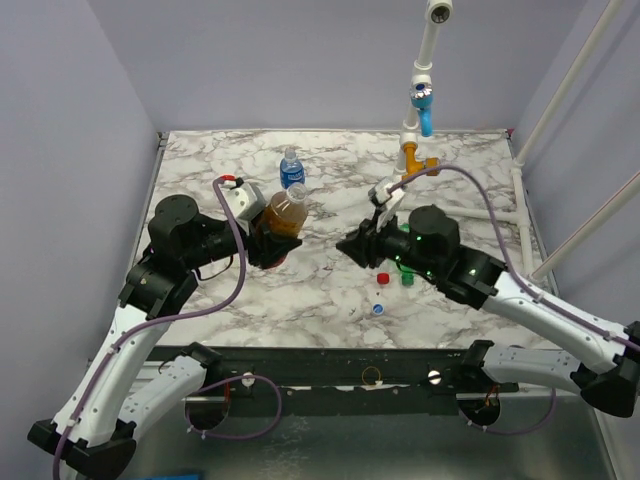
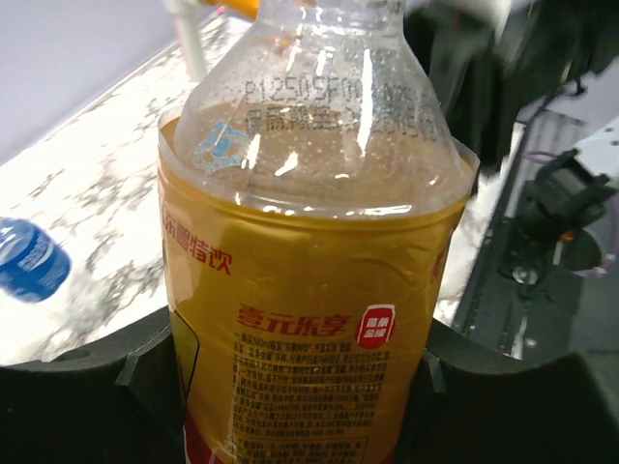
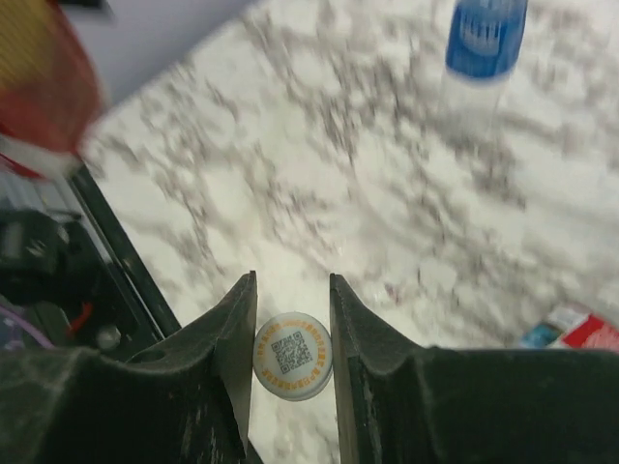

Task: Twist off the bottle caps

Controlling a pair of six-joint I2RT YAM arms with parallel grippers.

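Note:
My left gripper (image 1: 270, 240) is shut on the amber bottle with the red-gold label (image 1: 285, 210) and holds it tilted above the table. In the left wrist view the bottle (image 2: 309, 290) fills the frame and its neck is open. My right gripper (image 1: 352, 243), just right of that bottle, is shut on the white cap (image 3: 292, 355), which has a printed code on top. The red cap (image 1: 383, 277), green cap (image 1: 407, 279) and bluish-white cap (image 1: 378, 309) lie loose on the table. The blue-label bottle (image 1: 291, 167) stands behind. The green bottle is mostly hidden behind my right gripper and arm.
A white pipe with orange and blue fittings (image 1: 420, 110) rises at the back right. White tubes run along the right edge (image 1: 525, 190). A red-and-white object (image 3: 580, 333) shows at the right wrist view's lower right edge. The marble table (image 1: 330, 300) ends at a black rail in front.

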